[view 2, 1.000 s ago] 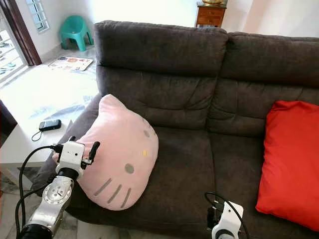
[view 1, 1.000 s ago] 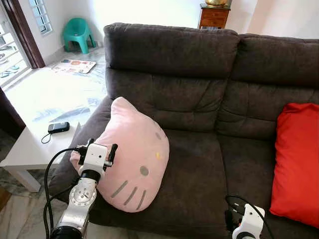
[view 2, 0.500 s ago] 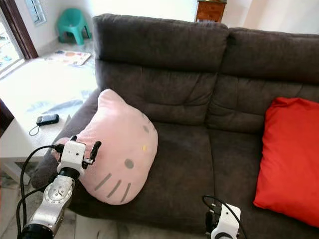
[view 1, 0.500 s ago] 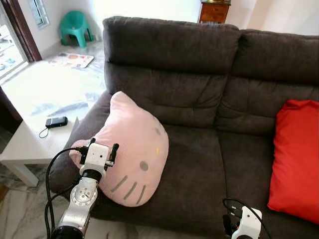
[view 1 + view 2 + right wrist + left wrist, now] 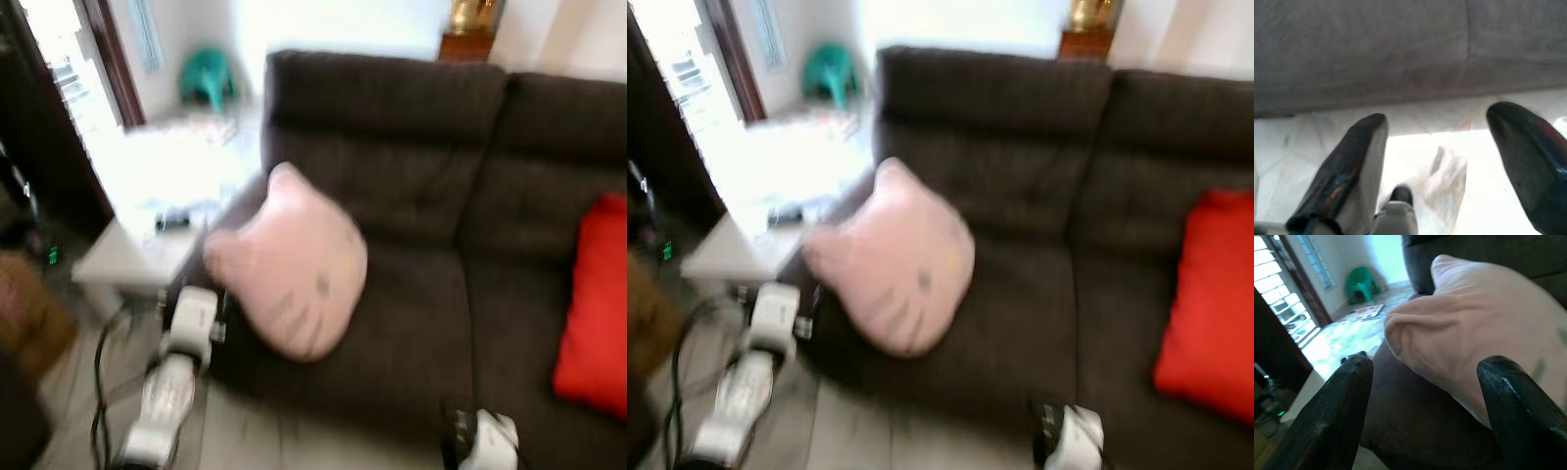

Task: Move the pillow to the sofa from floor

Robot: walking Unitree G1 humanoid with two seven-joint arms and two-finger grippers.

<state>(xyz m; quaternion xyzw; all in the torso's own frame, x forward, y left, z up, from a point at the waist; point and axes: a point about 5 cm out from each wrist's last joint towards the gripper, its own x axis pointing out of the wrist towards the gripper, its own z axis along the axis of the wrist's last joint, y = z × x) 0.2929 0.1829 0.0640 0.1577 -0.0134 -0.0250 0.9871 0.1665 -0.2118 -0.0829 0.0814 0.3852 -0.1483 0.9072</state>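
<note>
The pink pillow (image 5: 289, 262), shaped like a cat face with whiskers and ears, lies on the left seat of the dark brown sofa (image 5: 421, 186), and it leans against the armrest and the lower part of the backrest. The head views are blurred. The left hand (image 5: 1420, 382) is released: in the left wrist view its two black fingers (image 5: 1339, 404) stand wide apart, and the pillow is between them but a little farther, not touched by them. In the left eye view the left arm (image 5: 176, 377) is low beside the front corner of the sofa, just beside the pillow. The right hand (image 5: 1444, 161) is also released, with the fingers (image 5: 1349, 171) spread; it points down at the pale tiled floor (image 5: 1420, 142) under the front edge of the sofa. The right arm (image 5: 485, 441) hangs low before the seam between the two seats. A red cushion (image 5: 593, 313) stands on the right seat, well apart from the pillow. Left of the sofa there is a white desk (image 5: 132, 257) with a small dark object (image 5: 172, 220) on it. Behind it a green plastic chair (image 5: 208, 80) stands near the wall.
</note>
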